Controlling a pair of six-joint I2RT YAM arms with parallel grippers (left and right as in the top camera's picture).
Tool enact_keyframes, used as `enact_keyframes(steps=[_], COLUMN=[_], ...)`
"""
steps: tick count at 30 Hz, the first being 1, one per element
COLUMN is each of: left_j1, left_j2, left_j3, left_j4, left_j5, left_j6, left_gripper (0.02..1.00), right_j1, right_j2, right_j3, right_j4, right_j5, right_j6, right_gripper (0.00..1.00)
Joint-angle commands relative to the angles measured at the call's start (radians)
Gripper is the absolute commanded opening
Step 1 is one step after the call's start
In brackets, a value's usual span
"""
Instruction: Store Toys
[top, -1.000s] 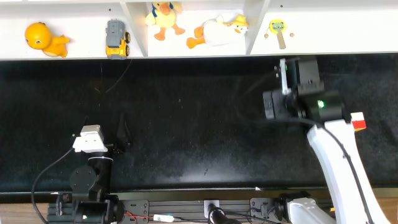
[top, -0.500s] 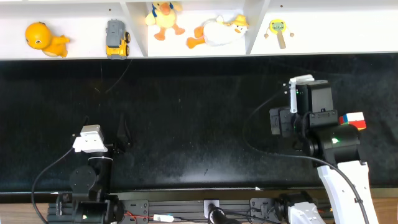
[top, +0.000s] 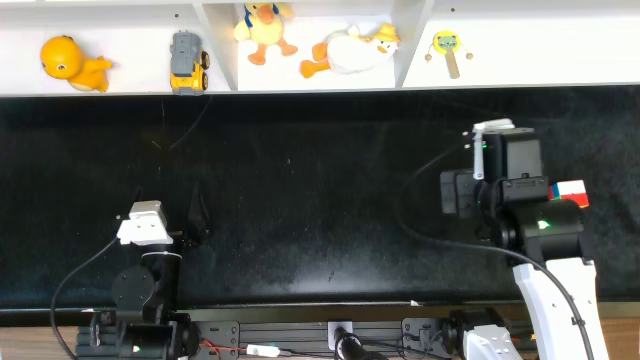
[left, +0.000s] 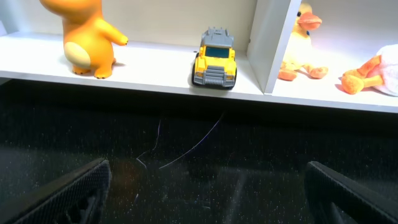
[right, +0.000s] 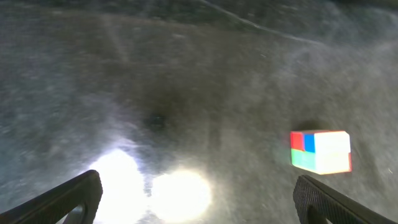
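Note:
A small multicoloured cube (top: 568, 192) lies on the black table at the right, next to my right arm's wrist (top: 505, 180). In the right wrist view the cube (right: 320, 151) sits ahead of my right gripper (right: 199, 214) and off to one side, and the gripper is open with nothing between its fingers. My left gripper (left: 205, 211) is open and empty near the table's front left, facing the white shelf (left: 155, 68). On the shelf stand an orange toy (top: 72, 60), a yellow truck (top: 188, 62), a yellow plush duck (top: 263, 28), a white plush duck (top: 348, 50) and a rattle (top: 446, 50).
The white shelf (top: 320, 88) runs along the table's far edge, split by upright dividers (left: 272, 43). The rattle's compartment at the right has bare floor beside it. A thin cable (top: 190, 125) trails over the table at the left.
My right arm has drawn back from the shelf, toward the front and to the right, and now hangs beside the cube. The left arm has stayed where it was.

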Motion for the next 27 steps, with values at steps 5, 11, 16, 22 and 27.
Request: enact_keyframes(steps=[5, 11, 16, 22, 27], left_j1=[0.009, 0.009, 0.009, 0.009, 0.009], left_j2=[-0.01, -0.01, -0.01, -0.01, -0.01], left_j3=[-0.002, -0.002, -0.002, -0.002, -0.002], left_j4=[0.0, 0.0, 0.0, 0.0, 0.0], left_j5=[0.003, 0.003, 0.003, 0.003, 0.003], left_j6=[-0.015, -0.015, -0.015, -0.015, -0.015], left_gripper=[0.998, 0.998, 0.998, 0.998, 0.998], right_j1=[-0.489, -0.821, -0.942, -0.953, -0.952], right_j2=[0.069, 0.133, 0.175, 0.188, 0.238], right_j3=[-0.082, -0.154, -0.234, -0.325, -0.352], right_j4=[0.261, 0.41, 0.463, 0.571, 0.696], right_j5=[0.007, -0.281, -0.326, -0.33, -0.354], right_j6=[-0.278, -0.294, -0.576, -0.737, -0.76], right_gripper=[0.998, 0.996, 0.996, 0.993, 0.996])
